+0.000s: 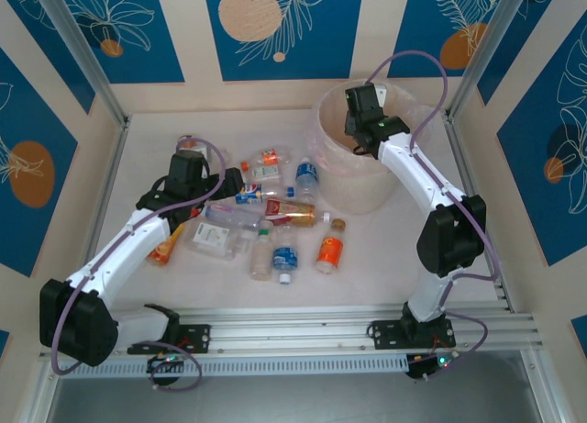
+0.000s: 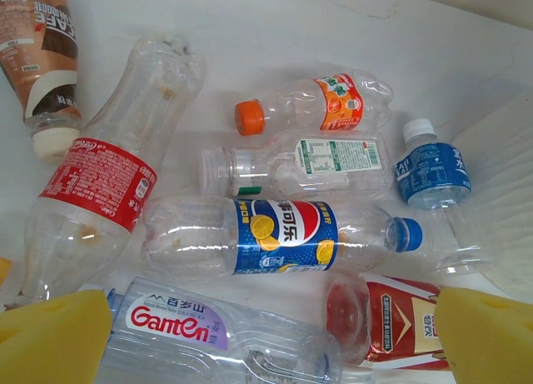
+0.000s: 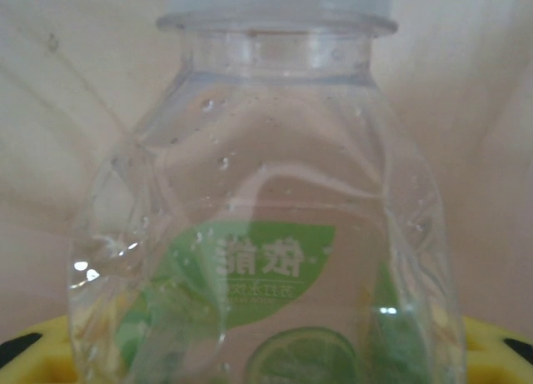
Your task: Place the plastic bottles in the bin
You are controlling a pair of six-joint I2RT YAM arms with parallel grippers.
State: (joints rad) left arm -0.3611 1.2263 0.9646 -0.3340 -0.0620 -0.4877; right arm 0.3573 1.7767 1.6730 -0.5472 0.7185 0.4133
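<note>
Desk (image 1: 367,258) strewn with bottles (image 2: 279,234); left end effector (image 2: 271,334) hovers wide above, right end effector (image 3: 266,355) holds green-label bottle (image 3: 266,234) over bin (image 1: 362,194) to drop.

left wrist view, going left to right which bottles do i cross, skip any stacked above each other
brown-label bottle → red-label bottle → blue-and-yellow-label bottle → blue-label bottle with white cap
</note>
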